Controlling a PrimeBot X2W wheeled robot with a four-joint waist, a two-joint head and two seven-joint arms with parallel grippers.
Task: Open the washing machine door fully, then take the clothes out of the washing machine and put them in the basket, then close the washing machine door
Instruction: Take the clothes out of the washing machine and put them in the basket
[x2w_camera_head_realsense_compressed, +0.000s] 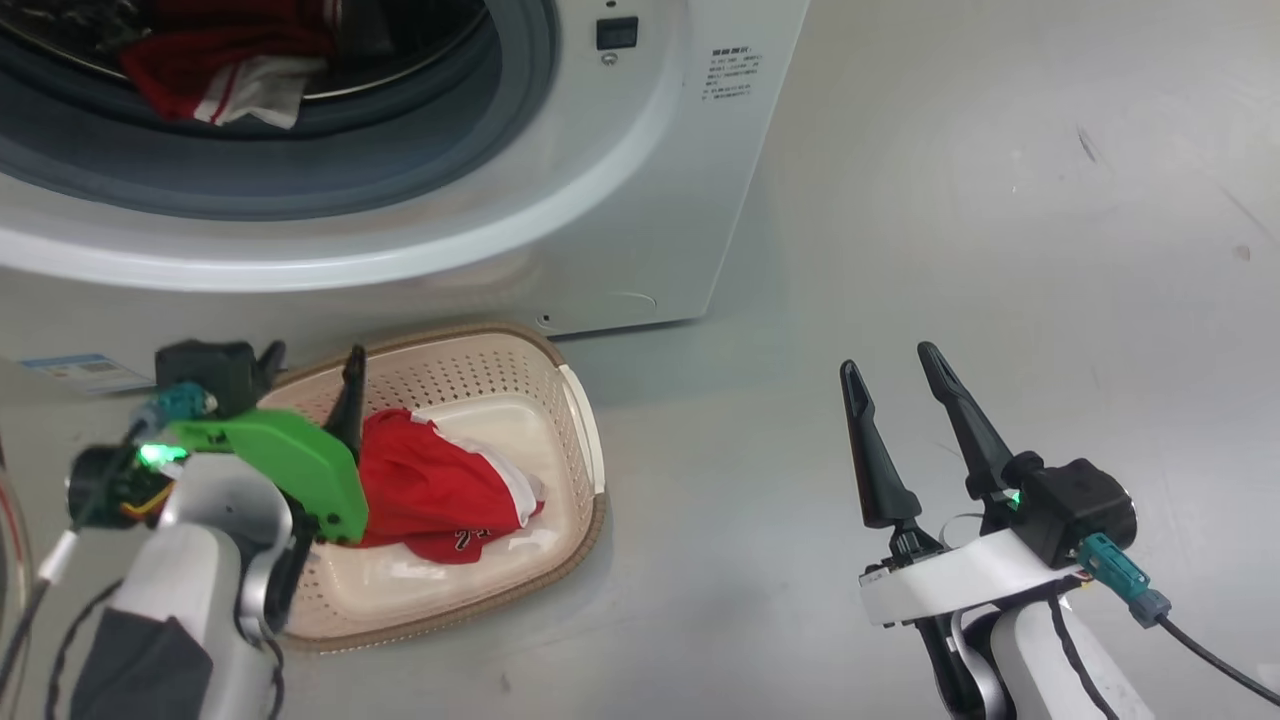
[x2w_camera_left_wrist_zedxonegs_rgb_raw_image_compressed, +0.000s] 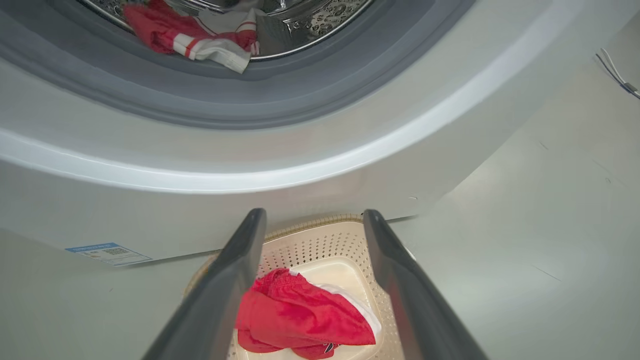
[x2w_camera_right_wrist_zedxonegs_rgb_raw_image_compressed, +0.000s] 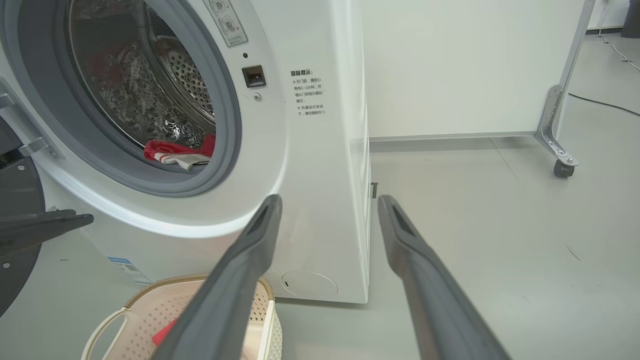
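The washing machine (x2w_camera_head_realsense_compressed: 640, 200) stands with its drum uncovered, and the washing machine door (x2w_camera_right_wrist_zedxonegs_rgb_raw_image_compressed: 17, 190) is swung wide to the left. Red and white clothes (x2w_camera_head_realsense_compressed: 225, 75) lie at the front of the drum (x2w_camera_right_wrist_zedxonegs_rgb_raw_image_compressed: 175, 150). A second red garment (x2w_camera_head_realsense_compressed: 440, 490) lies in the cream basket (x2w_camera_head_realsense_compressed: 585, 440) on the floor in front of the machine. My left gripper (x2w_camera_head_realsense_compressed: 310, 372) hovers open over the basket's left side, empty; the garment (x2w_camera_left_wrist_zedxonegs_rgb_raw_image_compressed: 300, 315) shows between its fingers. My right gripper (x2w_camera_head_realsense_compressed: 890, 362) is open and empty over bare floor, right of the basket.
A white panel on a castered metal frame (x2w_camera_right_wrist_zedxonegs_rgb_raw_image_compressed: 560, 150) stands behind and right of the machine, with a cable (x2w_camera_right_wrist_zedxonegs_rgb_raw_image_compressed: 600, 102) on the floor beyond it. A blue sticker (x2w_camera_head_realsense_compressed: 85, 372) marks the machine's lower front. Open grey floor stretches to the right.
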